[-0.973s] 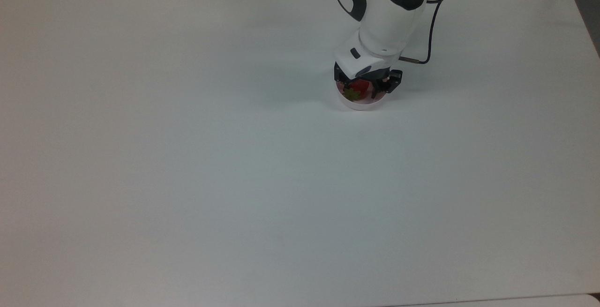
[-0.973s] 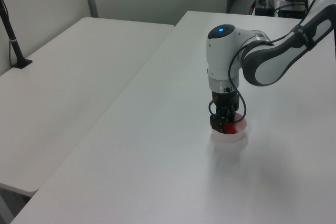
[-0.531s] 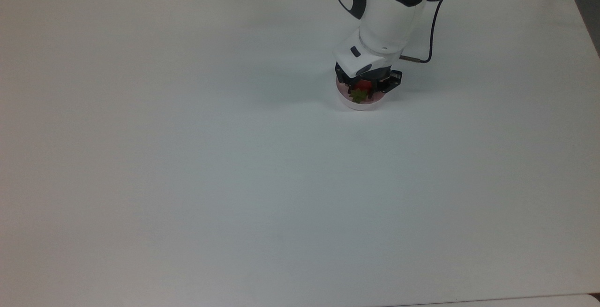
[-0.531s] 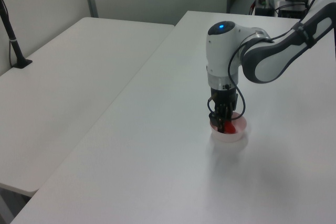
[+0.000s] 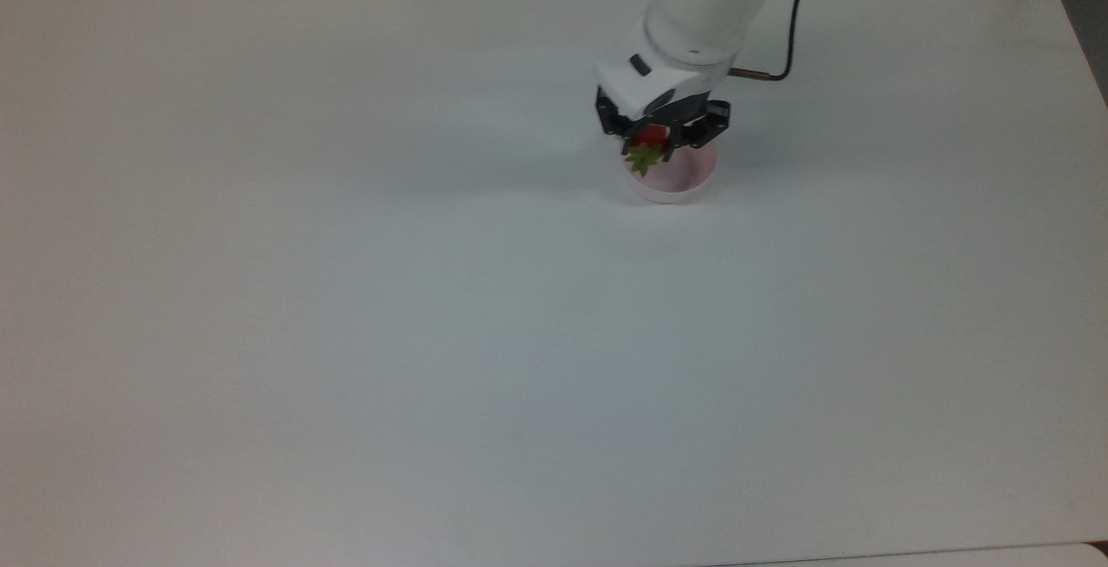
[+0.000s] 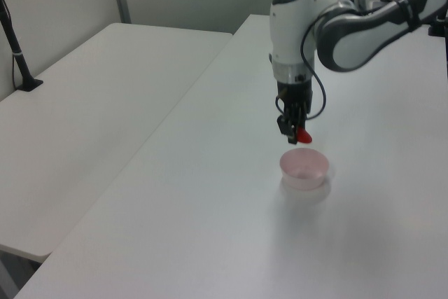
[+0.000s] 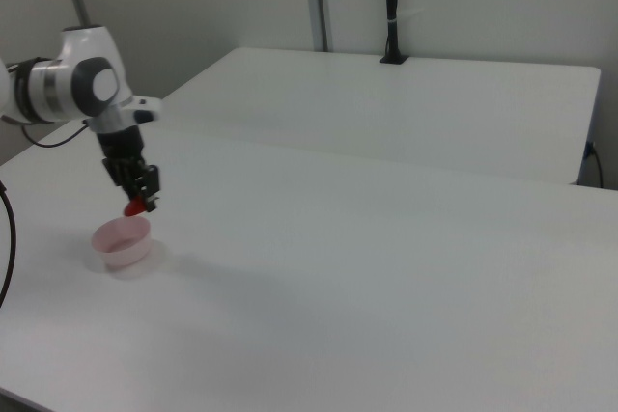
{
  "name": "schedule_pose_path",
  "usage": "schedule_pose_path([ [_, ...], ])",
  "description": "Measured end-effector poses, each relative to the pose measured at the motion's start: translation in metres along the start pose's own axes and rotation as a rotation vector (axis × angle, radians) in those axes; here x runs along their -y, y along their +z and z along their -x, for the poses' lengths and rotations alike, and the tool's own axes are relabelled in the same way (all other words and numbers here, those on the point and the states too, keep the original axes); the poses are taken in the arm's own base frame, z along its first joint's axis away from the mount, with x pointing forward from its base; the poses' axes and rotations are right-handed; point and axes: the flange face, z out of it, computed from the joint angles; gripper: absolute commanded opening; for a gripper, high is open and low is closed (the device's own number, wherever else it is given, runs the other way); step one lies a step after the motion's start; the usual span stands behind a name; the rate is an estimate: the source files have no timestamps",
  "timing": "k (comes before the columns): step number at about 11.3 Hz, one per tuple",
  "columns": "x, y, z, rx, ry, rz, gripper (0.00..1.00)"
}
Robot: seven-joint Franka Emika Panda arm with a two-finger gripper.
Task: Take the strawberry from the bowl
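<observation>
End effector (image 6: 295, 133) clamping strawberry (image 6: 303, 134), hanging clear above bowl (image 6: 304, 167) on bench (image 5: 346, 333). Lift step underway. Next: more height, then release beside bowl.

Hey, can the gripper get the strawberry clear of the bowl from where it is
Probably yes. The gripper holds the strawberry above the bowl, apart from its rim, nothing around it.

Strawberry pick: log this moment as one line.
claw: shut on strawberry | strawberry: lifted clear above bowl | bowl: empty, on table
</observation>
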Motion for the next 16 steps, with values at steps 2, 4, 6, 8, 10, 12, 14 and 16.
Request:
schedule_pose_path([
  [2,-0.045,0.003,-0.024,-0.006,-0.066,0.006,0.39],
  [4,-0.083,0.027,-0.051,-0.049,-0.069,0.027,0.40],
  [6,-0.110,0.057,-0.072,-0.076,-0.060,0.048,0.44],
  [8,-0.125,0.070,-0.079,-0.074,-0.051,0.050,0.64],
  [10,-0.133,0.070,-0.081,-0.073,-0.046,0.051,1.00],
  [12,-0.138,0.071,-0.083,-0.071,-0.038,0.051,1.00],
  [14,-0.148,0.057,-0.088,-0.094,-0.021,0.048,1.00],
  [16,-0.168,0.004,-0.085,-0.132,0.005,0.054,1.00],
])
